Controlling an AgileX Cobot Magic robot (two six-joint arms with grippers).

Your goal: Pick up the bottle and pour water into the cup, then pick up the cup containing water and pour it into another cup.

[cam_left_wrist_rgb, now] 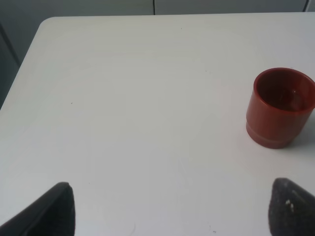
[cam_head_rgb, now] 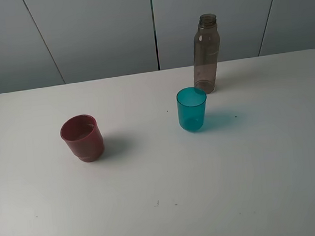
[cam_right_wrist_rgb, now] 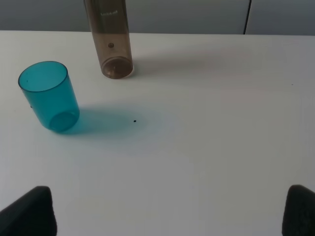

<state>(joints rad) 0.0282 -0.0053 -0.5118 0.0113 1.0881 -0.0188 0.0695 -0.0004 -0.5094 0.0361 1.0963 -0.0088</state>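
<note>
Exterior high view: bottle (cam_head_rgb: 206, 53) stands just behind the teal cup (cam_head_rgb: 192, 108), red cup (cam_head_rgb: 82, 138) well left; both hands (cam_left_wrist_rgb: 170, 209) (cam_right_wrist_rgb: 170, 209) spread wide, holding nothing.

Light: bright, even, soft across the white surface (cam_head_rgb: 253, 187).
Shadows: the teal cup (cam_head_rgb: 192, 108) throws a blue-tinted shadow, the red cup (cam_head_rgb: 82, 138) a faint grey one, both falling to the right in the high view.
Glare: none.
Focus: high view sharp; dark fingertips (cam_right_wrist_rgb: 29, 212) of each tool blurred at the wrist views' edges.
</note>
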